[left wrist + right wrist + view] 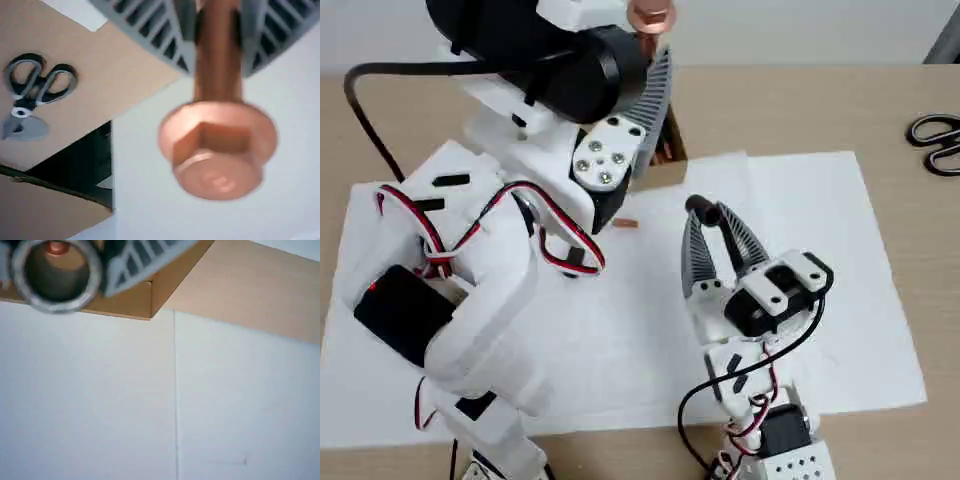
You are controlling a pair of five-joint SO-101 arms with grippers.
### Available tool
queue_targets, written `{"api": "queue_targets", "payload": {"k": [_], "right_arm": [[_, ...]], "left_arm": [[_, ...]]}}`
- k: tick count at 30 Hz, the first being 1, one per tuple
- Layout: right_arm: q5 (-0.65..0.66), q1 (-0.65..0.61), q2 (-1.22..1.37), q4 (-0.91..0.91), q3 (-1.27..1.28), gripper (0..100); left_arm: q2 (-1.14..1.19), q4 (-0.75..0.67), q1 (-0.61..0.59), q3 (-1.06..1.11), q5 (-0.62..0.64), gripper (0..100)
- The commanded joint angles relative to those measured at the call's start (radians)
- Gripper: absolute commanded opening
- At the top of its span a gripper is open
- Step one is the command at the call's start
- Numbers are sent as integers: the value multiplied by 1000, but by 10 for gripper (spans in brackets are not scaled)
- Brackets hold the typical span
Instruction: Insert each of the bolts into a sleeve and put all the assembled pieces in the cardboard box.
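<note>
Left claw (220, 30) clamped on the shank of a likely stiff, slick copper bolt (218, 145); right claw (703, 212) pinches a rigid metal sleeve (56, 304).

The left gripper (653, 48) hides most of the brown cardboard box (670, 160) and the upper shank of the copper hex-head bolt (220, 145). The blurred silver metal sleeve (56, 305) and black-handled scissors (934, 143) run off picture edges.
</note>
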Motion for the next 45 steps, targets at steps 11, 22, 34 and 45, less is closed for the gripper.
{"api": "queue_targets", "payload": {"k": [11,22,34,45], "right_arm": [[-9,-64,601,-708,6,12],[-12,-39,1050,-941,-190,11],[-11,24,1310,-1162,-204,9],[-61,73,1369,-1158,-215,6]], "left_arm": [[133,2,-15,-27,43,9],[282,-64,-20,-33,14,11],[453,-293,-21,-33,12,11],[227,17,-35,-33,-28,11]]}}
